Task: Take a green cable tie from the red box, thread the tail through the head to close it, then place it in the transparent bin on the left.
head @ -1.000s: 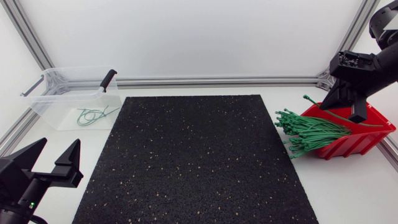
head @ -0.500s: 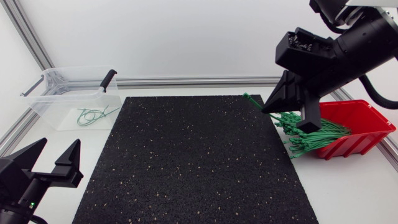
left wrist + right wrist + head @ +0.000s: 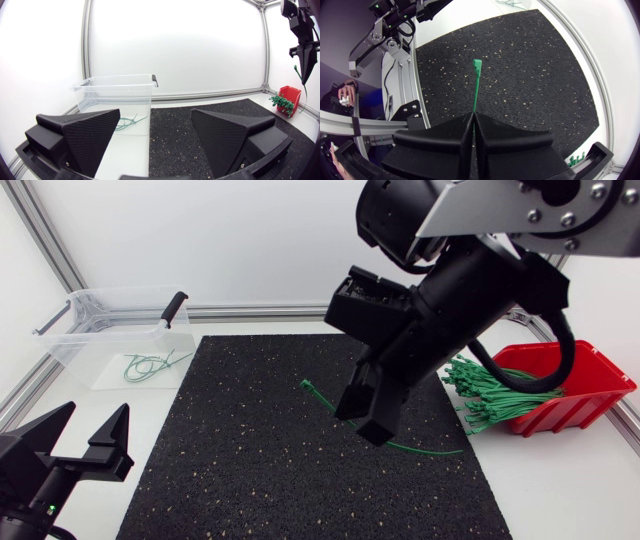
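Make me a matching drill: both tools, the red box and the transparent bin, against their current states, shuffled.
1. left tool
2. right tool
3. red box
4. transparent bin

A. looped tie lies inside
B. shut on one green cable tie
C. open, holding nothing
D. bundle of ties sticks out of it

Pairs: 1-C, 2-B, 3-D, 4-A

White tbl [image 3: 570, 490] w/ black speckled mat [image 3: 230, 440], alu frame rails [image 3: 62, 255], white back panel [image 3: 230, 240], prob. evenly lit.
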Controlling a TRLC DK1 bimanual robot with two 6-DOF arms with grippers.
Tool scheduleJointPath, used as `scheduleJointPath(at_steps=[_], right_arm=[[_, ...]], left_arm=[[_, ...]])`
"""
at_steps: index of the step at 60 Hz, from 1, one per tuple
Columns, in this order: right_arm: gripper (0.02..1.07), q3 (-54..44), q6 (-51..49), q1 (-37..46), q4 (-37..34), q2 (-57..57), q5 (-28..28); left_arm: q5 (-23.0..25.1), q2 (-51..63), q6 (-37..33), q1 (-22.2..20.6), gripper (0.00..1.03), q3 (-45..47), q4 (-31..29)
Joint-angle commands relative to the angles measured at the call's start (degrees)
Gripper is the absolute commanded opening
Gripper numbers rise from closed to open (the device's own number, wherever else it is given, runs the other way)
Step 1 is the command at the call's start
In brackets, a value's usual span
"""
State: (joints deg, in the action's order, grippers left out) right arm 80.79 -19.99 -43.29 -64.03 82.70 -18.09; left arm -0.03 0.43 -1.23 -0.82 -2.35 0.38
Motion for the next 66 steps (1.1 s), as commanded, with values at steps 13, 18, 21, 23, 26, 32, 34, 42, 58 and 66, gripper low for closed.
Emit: scheduleJointPath(at_steps=[13,18,21,23,26,32,34,42,58,66], right_arm=[[0.08,1.6,10.4,-0.1,4.7,-1.3,-11.8],[0.08,2.4,11.4,0.9,4.9,-1.0,-13.5],[0.08,2.8,11.6,1.8,5.2,-1.3,-15.4],[0.08,3.2,12.2,2.8,5.3,-1.5,-16.9],[0.08,4.0,13.3,4.9,5.2,-1.7,-20.1],[0.08,4.2,13.9,6.9,5.4,-2.3,-22.6],[0.08,4.2,13.9,7.3,5.4,-2.5,-23.5],[0.08,4.1,14.9,8.4,5.5,-3.2,-25.1],[0.08,4.2,16.3,9.2,5.5,-3.4,-25.9],[0.08,4.6,16.8,9.4,5.4,-3.4,-25.2]], left_arm=[[0.0,0.6,1.4,0.6,0.99,2.2,-1.7],[0.0,0.6,1.5,0.7,0.99,2.2,-1.7],[0.0,0.6,1.5,0.7,0.99,2.2,-1.7],[0.0,0.6,1.5,0.8,0.99,2.2,-1.7],[0.0,0.6,1.5,0.8,0.99,2.2,-1.7],[0.0,0.6,1.6,0.9,0.99,2.2,-1.7],[0.0,0.6,1.6,0.9,0.99,2.2,-1.7],[0.0,0.7,1.6,0.8,0.99,2.2,-1.7],[0.0,1.2,1.6,0.5,0.99,2.2,-1.7],[0.0,1.2,1.6,0.4,0.99,2.2,-1.8]])
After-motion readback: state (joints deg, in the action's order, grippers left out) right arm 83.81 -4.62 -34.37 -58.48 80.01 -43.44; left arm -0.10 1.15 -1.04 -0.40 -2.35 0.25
